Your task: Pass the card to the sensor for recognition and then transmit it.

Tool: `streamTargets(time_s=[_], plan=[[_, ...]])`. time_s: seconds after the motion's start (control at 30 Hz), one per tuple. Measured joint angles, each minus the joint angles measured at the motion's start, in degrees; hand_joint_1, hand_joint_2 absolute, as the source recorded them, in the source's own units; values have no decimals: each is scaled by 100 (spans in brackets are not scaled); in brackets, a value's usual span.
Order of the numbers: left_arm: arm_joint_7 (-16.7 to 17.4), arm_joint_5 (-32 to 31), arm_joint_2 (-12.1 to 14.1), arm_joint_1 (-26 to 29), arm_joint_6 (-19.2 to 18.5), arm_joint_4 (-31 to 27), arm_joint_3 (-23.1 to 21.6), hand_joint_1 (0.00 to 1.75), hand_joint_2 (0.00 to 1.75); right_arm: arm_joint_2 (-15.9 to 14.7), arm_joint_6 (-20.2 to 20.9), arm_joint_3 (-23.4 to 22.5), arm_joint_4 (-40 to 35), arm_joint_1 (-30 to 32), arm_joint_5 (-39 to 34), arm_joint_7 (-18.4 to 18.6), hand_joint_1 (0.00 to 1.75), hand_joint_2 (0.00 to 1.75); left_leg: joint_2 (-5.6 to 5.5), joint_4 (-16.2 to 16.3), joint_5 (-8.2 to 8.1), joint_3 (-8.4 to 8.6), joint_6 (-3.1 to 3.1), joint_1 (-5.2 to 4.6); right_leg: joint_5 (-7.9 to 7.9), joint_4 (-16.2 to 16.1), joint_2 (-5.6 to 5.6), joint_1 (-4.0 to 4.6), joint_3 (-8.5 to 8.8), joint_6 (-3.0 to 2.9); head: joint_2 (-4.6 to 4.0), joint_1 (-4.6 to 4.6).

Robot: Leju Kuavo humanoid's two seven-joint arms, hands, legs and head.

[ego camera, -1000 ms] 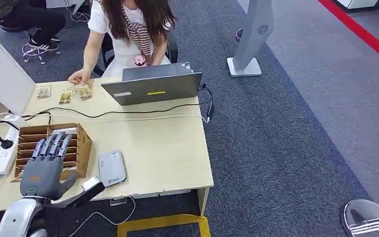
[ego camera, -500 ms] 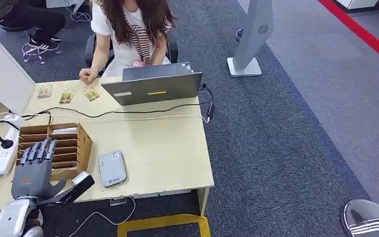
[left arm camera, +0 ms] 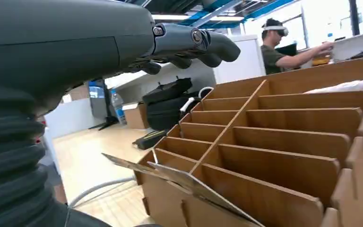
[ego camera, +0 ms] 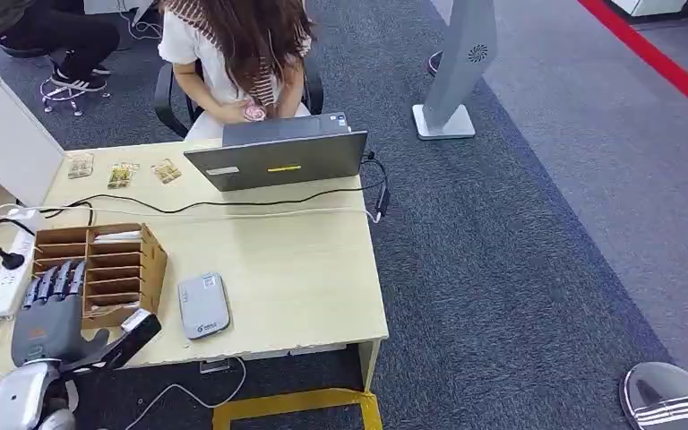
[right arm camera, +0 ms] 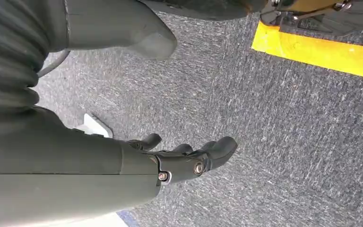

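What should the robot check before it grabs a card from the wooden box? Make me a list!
1. Left hand empty, fingers apart: ok.
2. Left hand close to the wooden card rack: ok, it hovers at the rack's near edge.
3. Card to take: a white one lies in a far slot; reach cannot tell.
4. Grey sensor uncovered on the table: ok.
5. Right hand out of the way: ok, hanging over the carpet.
6. Person away from the rack: ok.

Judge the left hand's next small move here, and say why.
Probably reach forward and down into the wooden organizer for a card: the left hand hovers open at its near edge holding nothing, and the grey sensor beside it lies bare.
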Motion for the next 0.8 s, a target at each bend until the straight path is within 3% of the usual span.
streamTargets(time_s=[0.8], plan=[[50, -53, -214, -30, -39, 181, 109, 0, 175, 0, 9, -11, 0, 0, 85, -4, 0, 175, 0, 0, 0, -1, 0, 0, 0, 0, 0, 0, 0, 0, 0, 0]])
